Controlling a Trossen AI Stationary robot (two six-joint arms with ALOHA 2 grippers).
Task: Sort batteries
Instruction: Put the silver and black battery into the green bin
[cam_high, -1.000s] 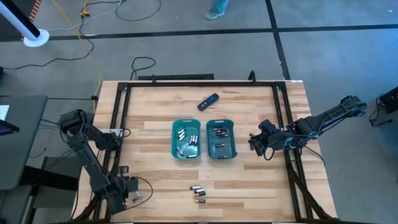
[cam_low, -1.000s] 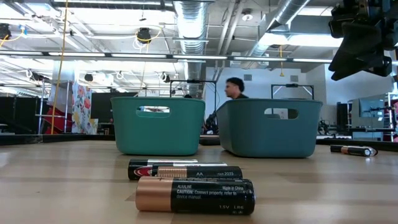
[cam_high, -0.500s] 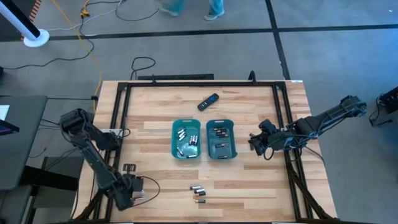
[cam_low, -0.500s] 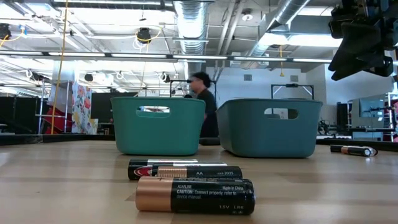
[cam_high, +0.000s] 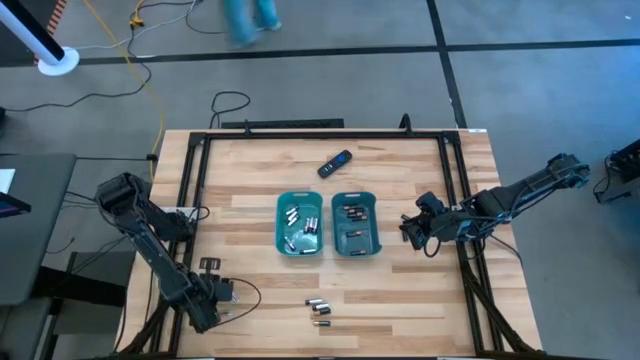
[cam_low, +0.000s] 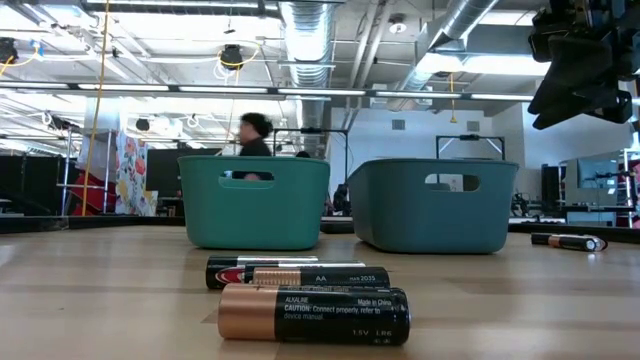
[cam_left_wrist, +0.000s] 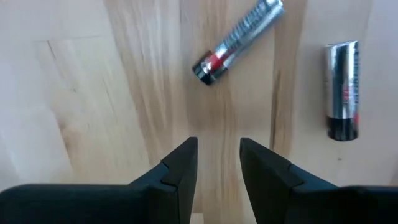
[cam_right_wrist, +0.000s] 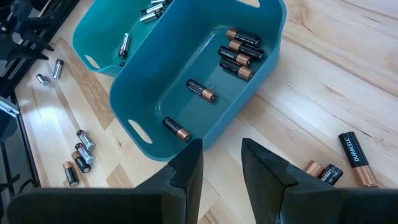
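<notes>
- From above: left gripper (cam_high: 222, 297) low near the table's (cam_high: 250, 200) front-left corner, well apart from the three loose batteries (cam_high: 319, 306) lying in front of the two teal trays (cam_high: 278, 222); right gripper (cam_high: 412, 230) hanging just beside the right-hand tray (cam_high: 376, 222). More batteries inside both trays — pale ones in the left, dark ones in the right. Black remote (cam_high: 335, 162) behind the trays.
- At table height: three batteries (cam_low: 313, 313) lying on their sides up close, trays (cam_low: 254, 201) behind, one more battery (cam_low: 568, 241) off to the side; a person (cam_low: 254, 140) walking past in the room. Only part of one arm in the top corner, fingers visible.
- Left wrist: fingers (cam_left_wrist: 181, 174) parted, holding nothing, pointed down at bare wood; two silvery batteries (cam_left_wrist: 237, 41) ahead, one cut off at the edge.
- Right wrist: fingers (cam_right_wrist: 187, 171) parted, empty, above the table beside the tray (cam_right_wrist: 134, 92) of copper-ended batteries (cam_right_wrist: 240, 50); several more (cam_right_wrist: 348, 160) loose on the wood nearby.
- Handling, as a judgement: small, hard, smooth and round — likely to roll or squirt out; best pinched across the middle of the barrel, fingers square to its length.
- Hard to make out: labels inside the trays, and the exact count there.
</notes>
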